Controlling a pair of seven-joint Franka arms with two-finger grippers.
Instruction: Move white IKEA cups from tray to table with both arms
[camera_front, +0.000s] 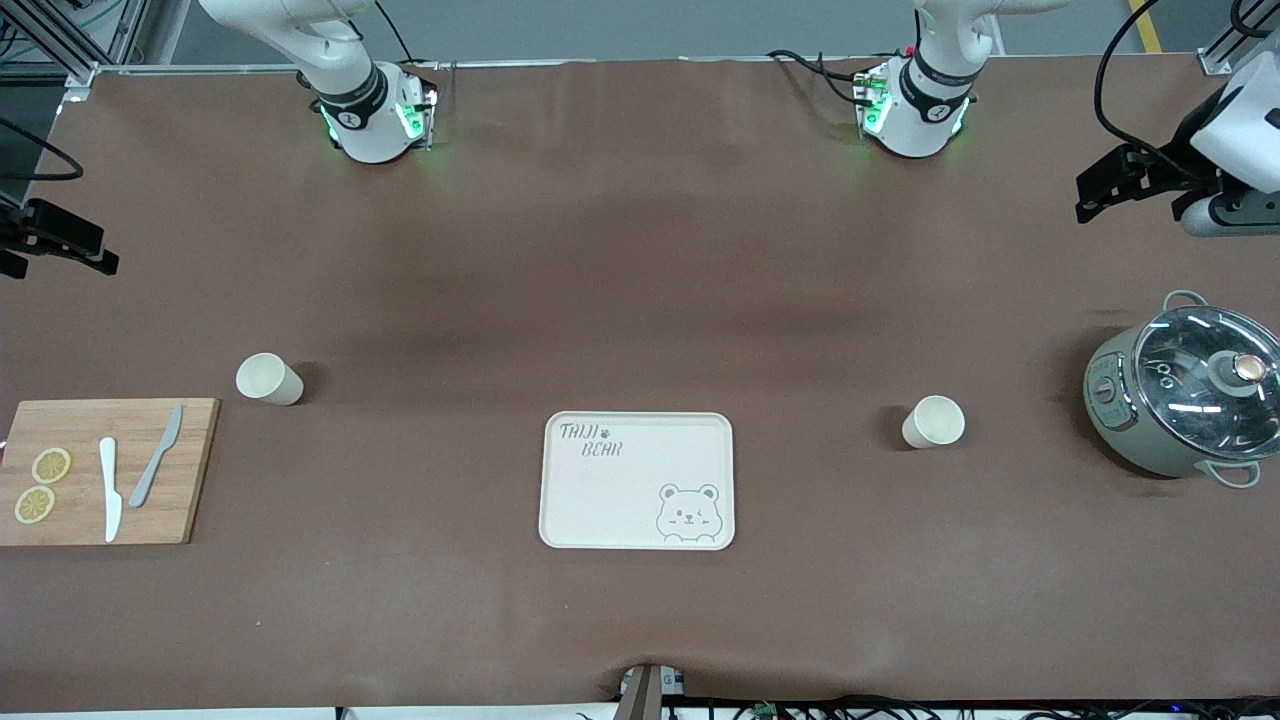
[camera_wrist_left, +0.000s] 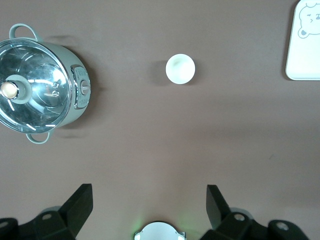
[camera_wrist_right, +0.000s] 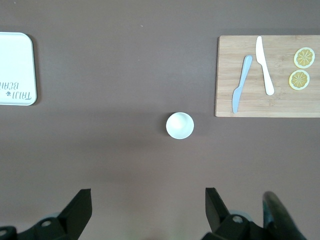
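Nearest the front camera sits the tray (camera_front: 637, 480), bear drawing up, nothing on it. Both white cups are already off it and upright on the brown counter (camera_front: 640, 300): one cup (camera_front: 932, 422) toward the left arm's end, slightly farther from the camera than the tray and well apart from it; the other cup (camera_front: 268, 379) toward the right arm's end, farther again, just beside the wooden cutting board (camera_front: 105, 470) corner. The board carries a white knife (camera_front: 109, 488), a grey knife (camera_front: 156, 456) and two lemon slices (camera_front: 42, 484). A lidded pot (camera_front: 1185, 392) stands at the left arm's end, apart from its cup.

Farthest: left gripper (camera_wrist_left: 150, 205) is up over bare counter near the pot, fingers spread, holding nothing. Right gripper (camera_wrist_right: 148, 207) is up over the counter edge at its own end, fingers spread too, empty.

Judging by layout, the move looks done; the step in hand is clearing away. To do it well: keep both grippers high, stay wide of the cups, and don't sweep low across the pot lid knob or the board.
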